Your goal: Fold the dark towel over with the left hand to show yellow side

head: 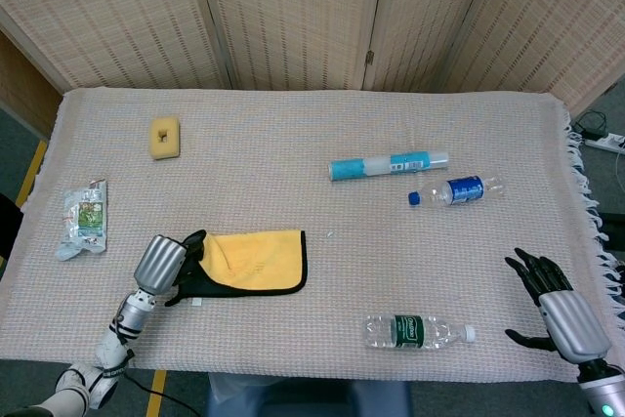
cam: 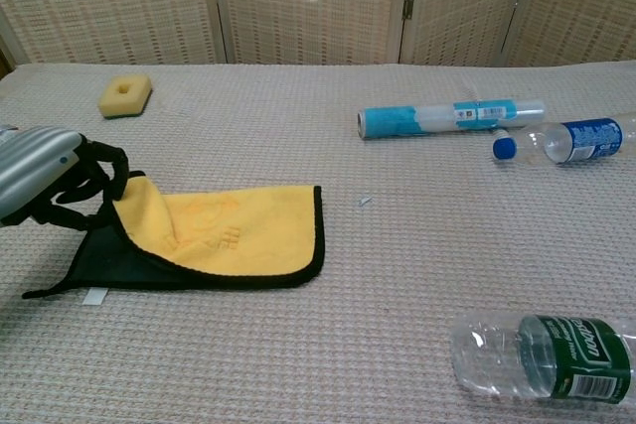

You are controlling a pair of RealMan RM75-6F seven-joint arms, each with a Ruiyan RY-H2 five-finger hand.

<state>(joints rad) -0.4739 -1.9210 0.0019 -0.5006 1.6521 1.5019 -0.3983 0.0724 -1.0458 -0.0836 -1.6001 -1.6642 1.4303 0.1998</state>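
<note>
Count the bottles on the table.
2. Green-label bottle lies at the near edge, toward the right; blue-label bottle lies further back, just right of the blue tube. None seem hidden.

Towel (cam: 224,230): soft matt cloth, fuzzy nap, yellow face w/ dark backing & edging. Left hand (cam: 45,179): ribbed silvery shell, semi-gloss; fingers (cam: 99,161) matt black (plastic or rubber, can't tell). Table cover (head: 293,134): coarse woven fabric, matt. Sponge (cam: 125,94): porous foam. Bottles (cam: 542,354) (cam: 561,139): clear glossy plastic, shiny labels. Screens (head: 293,7): woven matting, wood frames.
</note>
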